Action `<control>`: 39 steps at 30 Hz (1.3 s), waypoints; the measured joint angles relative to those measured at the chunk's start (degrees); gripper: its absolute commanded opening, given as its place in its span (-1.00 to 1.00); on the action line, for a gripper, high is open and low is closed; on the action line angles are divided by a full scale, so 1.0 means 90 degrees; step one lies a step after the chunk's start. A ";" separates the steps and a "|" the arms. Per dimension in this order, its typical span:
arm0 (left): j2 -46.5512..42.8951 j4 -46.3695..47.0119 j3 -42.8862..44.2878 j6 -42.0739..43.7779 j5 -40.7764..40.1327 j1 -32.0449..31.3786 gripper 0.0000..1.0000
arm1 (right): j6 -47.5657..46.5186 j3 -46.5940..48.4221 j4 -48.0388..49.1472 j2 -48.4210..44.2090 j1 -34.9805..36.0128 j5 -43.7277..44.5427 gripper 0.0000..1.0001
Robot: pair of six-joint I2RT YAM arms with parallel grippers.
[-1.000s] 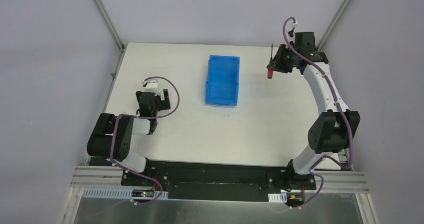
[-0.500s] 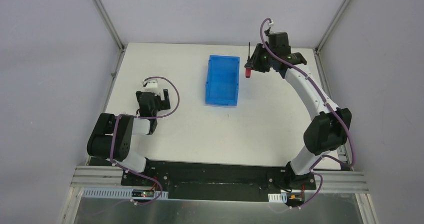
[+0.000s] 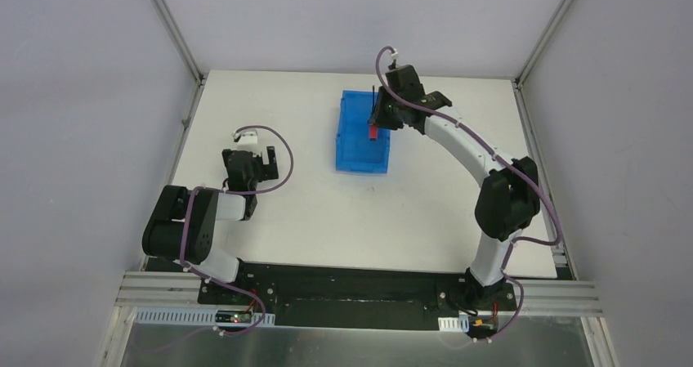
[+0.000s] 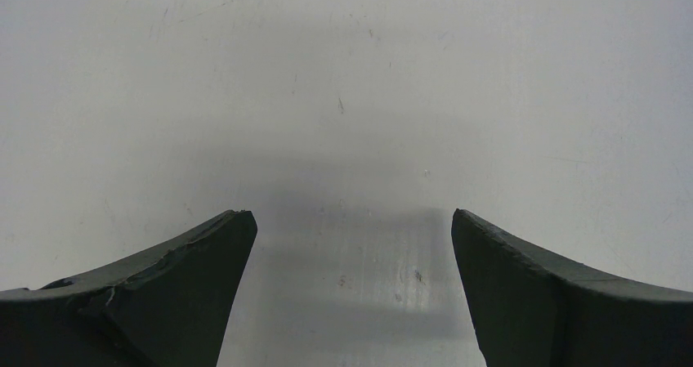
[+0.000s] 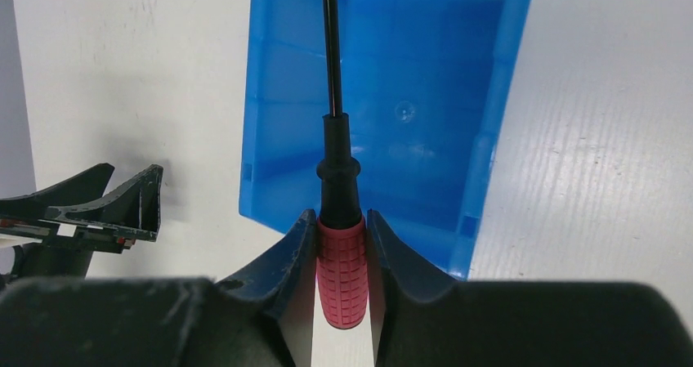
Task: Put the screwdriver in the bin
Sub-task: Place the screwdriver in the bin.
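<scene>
The bin is glossy, smooth blue plastic. The screwdriver has a red grid-textured matt handle and shiny black shaft. The white surface looks matt, faintly scratched.

- One screwdriver, with a red handle and a black shaft.
- One bin, blue and open-topped.
- Two robot arms: the left arm and the right arm.
- Two grippers, one on each arm: the left gripper and the right gripper.
- Four fingers in all, two on each gripper.
- Two purple cables, one along each arm: the left cable and the right cable.
- One white table.
- Two metal posts at the far corners: the left post and the right post.
</scene>
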 measured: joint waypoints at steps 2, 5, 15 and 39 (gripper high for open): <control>0.0000 0.0000 0.0000 0.0000 0.0000 0.0000 0.98 | 0.0053 0.0066 0.0012 0.0102 0.0148 0.0197 -0.86; 0.0000 0.0000 0.0000 0.0000 0.0000 0.0000 0.98 | 0.0121 0.0248 0.0024 0.0301 0.0381 0.0537 -0.87; 0.0000 0.0000 0.0000 0.0000 0.0000 0.0000 0.98 | 0.0255 0.0556 0.0002 0.0935 0.0690 0.1355 -0.87; 0.0000 0.0000 0.0000 0.0000 0.0000 0.0000 0.98 | 0.0578 0.0566 -0.0083 0.1877 0.0821 0.2069 -0.85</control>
